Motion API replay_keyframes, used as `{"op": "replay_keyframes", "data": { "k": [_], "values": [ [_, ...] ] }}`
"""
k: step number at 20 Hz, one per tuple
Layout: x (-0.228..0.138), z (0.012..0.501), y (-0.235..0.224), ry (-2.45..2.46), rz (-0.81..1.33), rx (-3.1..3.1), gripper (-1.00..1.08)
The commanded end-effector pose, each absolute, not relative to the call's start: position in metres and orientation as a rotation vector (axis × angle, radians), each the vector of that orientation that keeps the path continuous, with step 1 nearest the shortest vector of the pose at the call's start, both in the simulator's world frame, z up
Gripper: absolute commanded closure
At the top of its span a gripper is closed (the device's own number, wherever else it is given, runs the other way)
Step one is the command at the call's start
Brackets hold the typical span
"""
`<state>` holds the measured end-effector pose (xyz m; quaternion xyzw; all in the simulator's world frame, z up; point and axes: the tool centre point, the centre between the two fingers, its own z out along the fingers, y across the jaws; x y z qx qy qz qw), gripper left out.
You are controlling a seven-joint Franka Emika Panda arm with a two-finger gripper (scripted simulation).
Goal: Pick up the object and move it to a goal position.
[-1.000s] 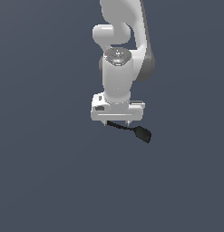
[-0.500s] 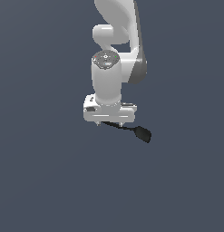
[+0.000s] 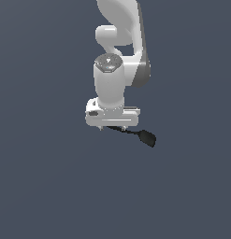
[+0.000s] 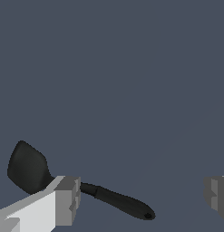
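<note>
The object [image 3: 146, 137] is a small black utensil with a thin handle and a wide dark head, lying on the flat grey surface. In the exterior view its head pokes out to the right from under the white hand, and the handle runs beneath the gripper [image 3: 114, 127]. In the wrist view the gripper [image 4: 140, 195] is open with its grey fingertips [image 4: 67, 199] far apart. The object [image 4: 118, 201] has its handle in the gap between them, close to one finger and touching neither. Its head lies outside that finger.
The white arm [image 3: 121, 56] rises straight above the hand. Around it is only plain dark grey ground [image 3: 51, 186], with no other objects, edges or goal marker visible.
The hand has shifted a little toward the exterior view's left and the wrist has turned. The object has stayed where it was.
</note>
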<state>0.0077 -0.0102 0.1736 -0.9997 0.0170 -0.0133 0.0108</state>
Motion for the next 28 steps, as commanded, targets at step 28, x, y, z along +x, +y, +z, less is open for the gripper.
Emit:
{"op": "replay_keyframes", "data": {
  "k": [28],
  "values": [
    [-0.037, 0.099, 0.044, -1.234, -0.002, -2.899, -0.92]
  ]
}}
